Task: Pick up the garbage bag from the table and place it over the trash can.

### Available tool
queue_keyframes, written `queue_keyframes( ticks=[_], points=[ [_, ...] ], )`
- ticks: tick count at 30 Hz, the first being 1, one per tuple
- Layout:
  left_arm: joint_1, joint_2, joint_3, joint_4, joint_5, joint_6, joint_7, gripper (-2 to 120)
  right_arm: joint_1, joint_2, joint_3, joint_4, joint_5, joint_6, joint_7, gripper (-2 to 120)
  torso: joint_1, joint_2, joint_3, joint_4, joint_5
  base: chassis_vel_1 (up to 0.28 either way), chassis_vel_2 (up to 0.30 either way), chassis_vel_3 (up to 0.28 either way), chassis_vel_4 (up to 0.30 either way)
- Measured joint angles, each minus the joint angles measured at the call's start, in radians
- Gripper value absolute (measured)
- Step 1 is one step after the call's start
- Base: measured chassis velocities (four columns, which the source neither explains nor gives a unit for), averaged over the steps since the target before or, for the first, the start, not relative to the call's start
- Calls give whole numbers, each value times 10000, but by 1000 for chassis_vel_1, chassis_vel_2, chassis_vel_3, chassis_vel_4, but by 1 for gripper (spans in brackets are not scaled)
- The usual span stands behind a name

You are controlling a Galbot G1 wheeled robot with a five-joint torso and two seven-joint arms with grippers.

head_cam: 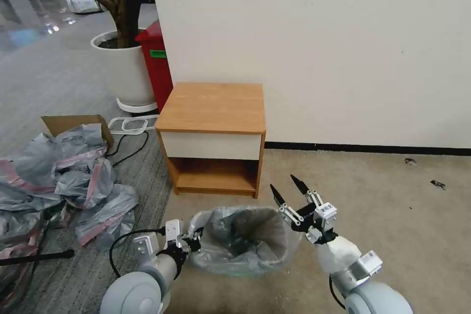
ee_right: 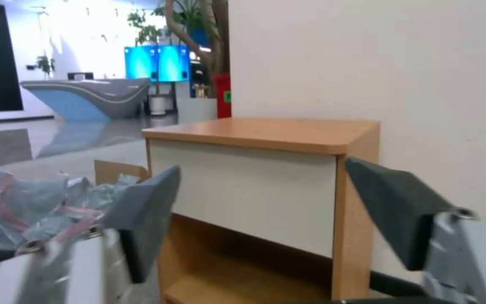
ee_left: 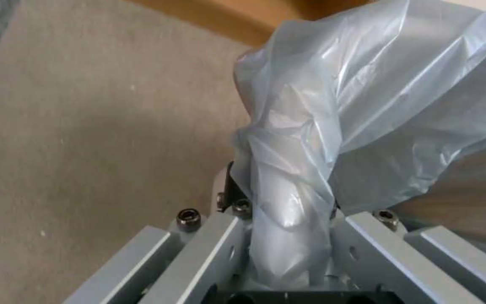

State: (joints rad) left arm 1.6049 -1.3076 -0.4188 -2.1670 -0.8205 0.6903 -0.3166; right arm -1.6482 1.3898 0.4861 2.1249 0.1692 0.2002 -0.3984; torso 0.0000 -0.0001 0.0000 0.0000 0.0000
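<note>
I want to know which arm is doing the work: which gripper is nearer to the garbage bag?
The left. The left gripper is shut on the garbage bag at the trash can's left rim; the right gripper hangs open just off its right side, not touching.

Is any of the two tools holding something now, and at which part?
The left tool is shut on the garbage bag, pinching a bunched fold at its rim on the robot's left side. The right tool is open and holds nothing.
</note>
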Motion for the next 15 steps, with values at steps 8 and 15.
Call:
queue_keyframes(
  ticks=[8, 15],
  points=[
    [0, -58, 100, 371, -87, 162, 235, 3, 42, 109, 42, -119, -65, 372, -360, 99, 0, 0, 0, 1, 0, 0, 0, 0, 0],
    [-8, -142, 118, 723, -62, 154, 290, 3, 110, 121, 92, -200, -12, 612, -659, 100, 0, 1, -1, 2, 3, 0, 0, 0, 0]
  ],
)
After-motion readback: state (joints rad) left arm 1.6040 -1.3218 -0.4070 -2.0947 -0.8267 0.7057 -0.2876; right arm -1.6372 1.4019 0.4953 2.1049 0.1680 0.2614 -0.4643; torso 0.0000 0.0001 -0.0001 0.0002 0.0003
